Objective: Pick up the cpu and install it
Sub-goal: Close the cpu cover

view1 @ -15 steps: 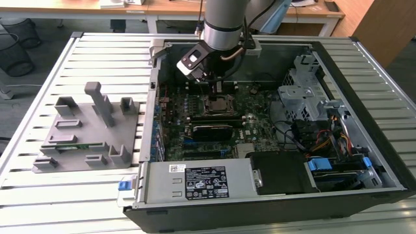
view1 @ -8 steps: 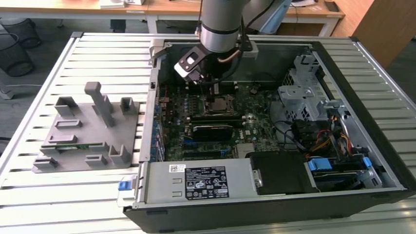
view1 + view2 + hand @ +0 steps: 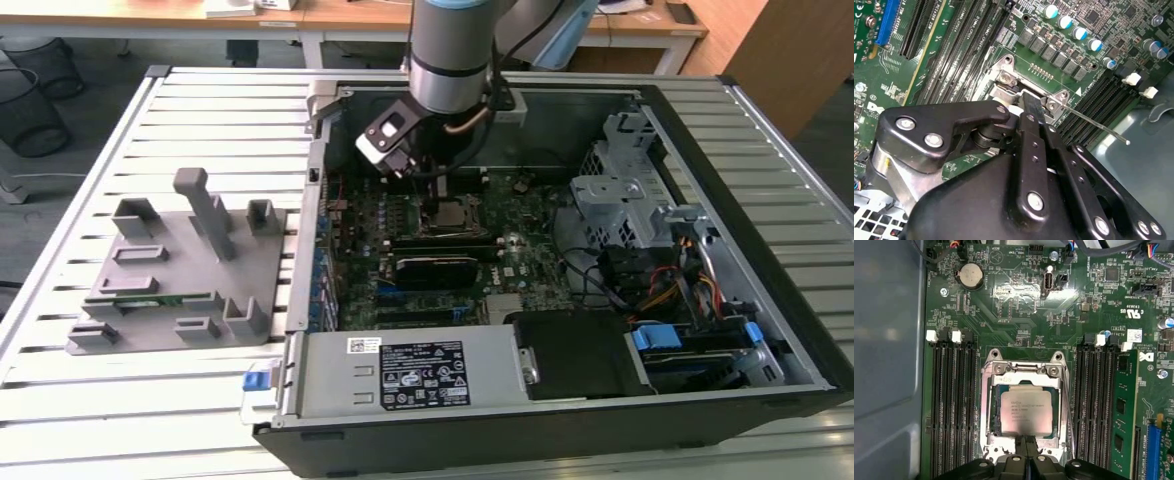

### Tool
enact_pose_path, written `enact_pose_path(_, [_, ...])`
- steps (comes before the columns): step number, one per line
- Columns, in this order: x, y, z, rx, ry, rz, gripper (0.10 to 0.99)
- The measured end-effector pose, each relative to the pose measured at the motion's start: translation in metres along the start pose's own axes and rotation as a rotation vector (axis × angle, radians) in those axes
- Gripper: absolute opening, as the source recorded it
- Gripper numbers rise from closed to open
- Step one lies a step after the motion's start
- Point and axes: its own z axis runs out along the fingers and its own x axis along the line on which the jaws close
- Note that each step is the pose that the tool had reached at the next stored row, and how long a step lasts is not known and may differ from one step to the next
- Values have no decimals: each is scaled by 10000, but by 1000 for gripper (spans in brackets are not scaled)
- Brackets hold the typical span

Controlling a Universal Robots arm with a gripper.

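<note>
The end effector point(image 3: 1026, 440) has its two black fingers pressed together and holds nothing, with the tips over one edge of the socket frame point(image 3: 988, 410). The cpu point(image 3: 1026, 412) lies flat inside that frame, and its silver lid bears lines of dark print. Empty memory slots point(image 3: 951, 405) flank the socket, and a green memory stick point(image 3: 1124, 415) stands beside one bank. In the exterior view, a printed label point(image 3: 424, 375) sits on the power supply point(image 3: 334, 385). The computer case point(image 3: 747, 200) lies open-topped on the slatted counter point(image 3: 200, 120).
</note>
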Motion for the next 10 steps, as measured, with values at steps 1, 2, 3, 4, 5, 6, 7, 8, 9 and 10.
enact_pose_path(1, [0,0,7,0,0,-1,106])
enact_pose_path(2, [0,0,14,0,0,0,106])
enact_pose_path(3, [0,0,20,0,0,1,106])
enact_pose_path(4, [0,0,27,0,-1,1,106])
enact_pose_path(5, [0,0,32,0,0,1,106])
enact_pose_path(6, [0,0,38,0,0,0,106])
enact_pose_path(7, [0,1,44,0,0,1,106])
enact_pose_path(8, [0,1,49,0,0,0,106])
enact_pose_path(9, [0,1,54,0,0,0,106])
enact_pose_path(10, [0,1,58,0,-1,0,106])
